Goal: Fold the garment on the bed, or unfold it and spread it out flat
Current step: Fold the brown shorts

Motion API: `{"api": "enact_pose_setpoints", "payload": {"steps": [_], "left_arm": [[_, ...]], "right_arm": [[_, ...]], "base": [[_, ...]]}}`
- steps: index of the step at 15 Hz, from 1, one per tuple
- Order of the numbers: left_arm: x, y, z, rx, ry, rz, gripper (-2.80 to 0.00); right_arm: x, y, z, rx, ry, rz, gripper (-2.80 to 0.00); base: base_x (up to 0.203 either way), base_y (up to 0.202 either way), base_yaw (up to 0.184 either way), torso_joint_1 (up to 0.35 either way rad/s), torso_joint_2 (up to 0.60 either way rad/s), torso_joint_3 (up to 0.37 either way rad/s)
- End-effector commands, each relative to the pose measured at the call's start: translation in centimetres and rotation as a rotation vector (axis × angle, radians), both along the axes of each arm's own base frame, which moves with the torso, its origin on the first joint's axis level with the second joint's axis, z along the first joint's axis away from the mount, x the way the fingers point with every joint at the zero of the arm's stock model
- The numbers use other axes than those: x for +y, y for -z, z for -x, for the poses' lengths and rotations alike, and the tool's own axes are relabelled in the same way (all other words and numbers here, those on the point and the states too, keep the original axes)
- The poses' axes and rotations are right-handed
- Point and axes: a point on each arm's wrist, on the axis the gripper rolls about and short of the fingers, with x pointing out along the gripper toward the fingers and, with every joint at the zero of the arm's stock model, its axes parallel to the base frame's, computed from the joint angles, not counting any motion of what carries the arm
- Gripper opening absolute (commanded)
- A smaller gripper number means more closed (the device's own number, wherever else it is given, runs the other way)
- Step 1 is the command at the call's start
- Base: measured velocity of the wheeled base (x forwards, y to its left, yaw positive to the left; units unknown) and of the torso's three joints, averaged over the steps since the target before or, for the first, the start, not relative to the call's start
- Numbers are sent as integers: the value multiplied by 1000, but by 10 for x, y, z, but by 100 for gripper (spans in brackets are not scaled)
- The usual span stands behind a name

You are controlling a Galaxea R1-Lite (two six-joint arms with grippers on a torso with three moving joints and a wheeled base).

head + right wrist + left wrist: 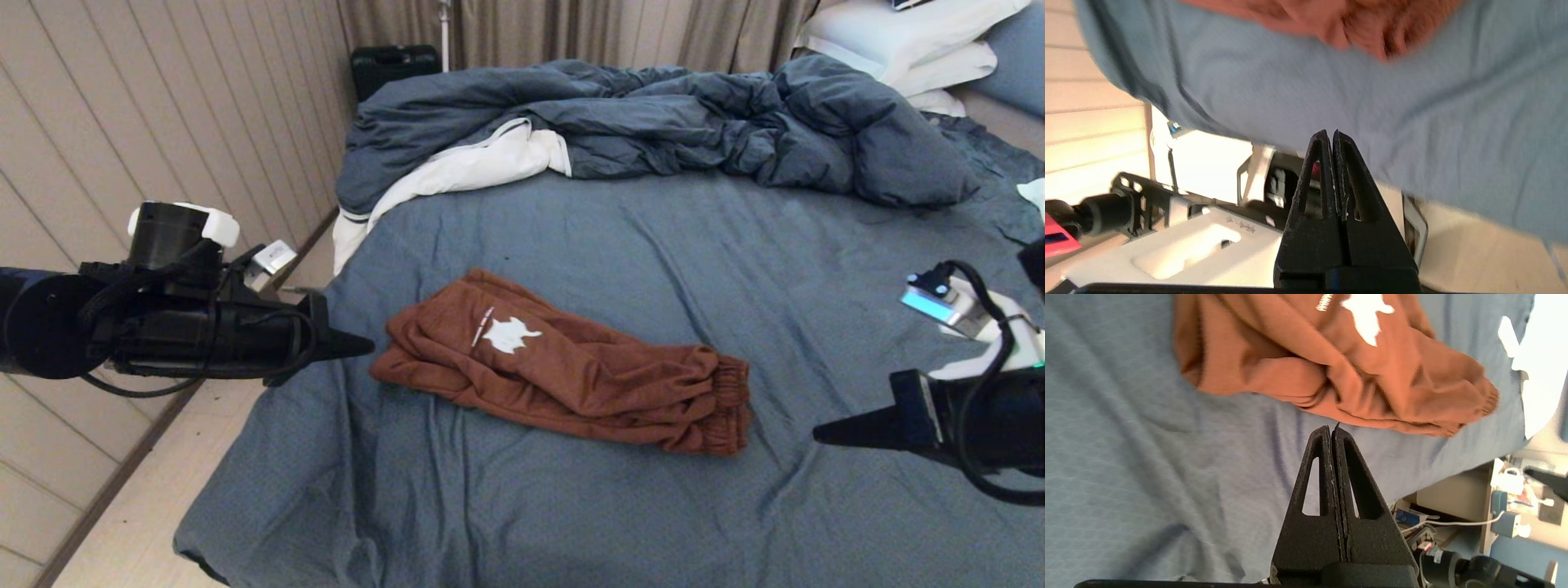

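The garment point(1331, 20) (cropped in the left wrist view) shows small white text point(1324, 302) too tiny to read.

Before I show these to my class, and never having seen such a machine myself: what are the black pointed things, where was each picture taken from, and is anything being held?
This is a two-armed robot standing at a bed. One picture comes from a camera on its head, looking down at the blue sheet. The other two come from cameras on its wrists, looking along the jaws.

The black pointed things are its grasping parts. The left gripper hangs at the left, close to one end of the garment, not touching it. The right gripper hangs at the right, clear of the gathered end. On both, the jaws are pressed together and hold nothing, as the wrist views show.

The garment is a pair of rust-brown shorts with a white graphic, lying bunched and roughly folded on the sheet. Behind it sits a rumpled dark blue duvet, with white pillows in the far corner.
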Motion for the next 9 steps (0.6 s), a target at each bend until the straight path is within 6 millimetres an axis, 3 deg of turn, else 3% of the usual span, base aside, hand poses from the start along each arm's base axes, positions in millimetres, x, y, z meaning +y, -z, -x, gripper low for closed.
{"api": "enact_pose_setpoints", "payload": {"steps": [1, 5, 6, 9], "left_arm": [[-2, 8, -6, 28, 3, -1, -280], [-5, 19, -13, 60, 5, -9, -280], [-5, 20, -13, 60, -8, -19, -280], [-10, 26, -13, 79, 0, -32, -280]], "right_arm": [[0, 3, -1, 20, 3, 1, -280], [5, 28, -31, 144, -12, 10, -280], [8, 33, -36, 166, -25, 14, 0], [12, 36, -41, 173, -48, 15, 0]], "base": [[0, 0, 0, 0, 0, 0], [0, 0, 0, 0, 0, 0], [0, 0, 0, 0, 0, 0], [0, 0, 0, 0, 0, 0]]}}
